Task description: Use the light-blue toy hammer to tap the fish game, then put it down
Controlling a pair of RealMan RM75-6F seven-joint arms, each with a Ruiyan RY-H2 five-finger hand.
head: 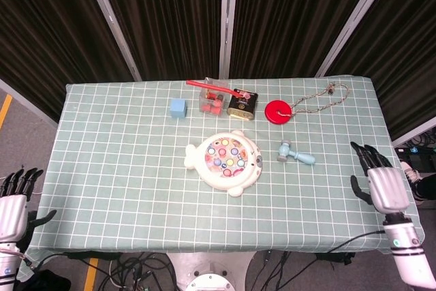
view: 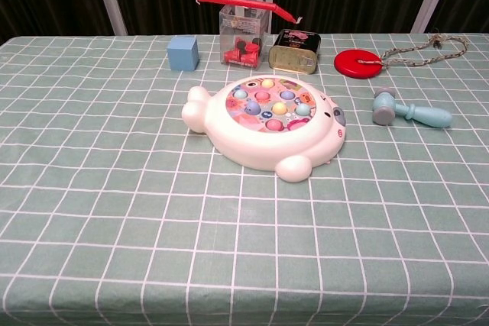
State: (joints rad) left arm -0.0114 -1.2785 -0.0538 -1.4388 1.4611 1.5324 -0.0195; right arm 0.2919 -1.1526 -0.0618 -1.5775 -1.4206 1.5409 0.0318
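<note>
Lying flat on the worktop [head: 122, 141], untouched: hammer [head: 296, 155], forward and inward of the right hand [head: 381, 183], well apart from its fingers [head: 363, 157]. Long axis running roughly sideways, head toward the fish game [head: 225, 161], handle tip pointing out toward the right hand's side. Far nearer the right hand than the left hand [head: 13, 204], which sits off the opposite edge. Both hands empty, fingers spread and released; neither seen in the chest view. Hammer of smooth light-blue plastic, stubby cylindrical head, rounded tapering handle. Fish game just beside the head but not touching: glossy white shell, fish-shaped with tail and fins, round top dotted with pastel pieces. Green checked cloth, soft, matte. Judged from the hammer resting free: set down, likely nothing left to do.
</note>
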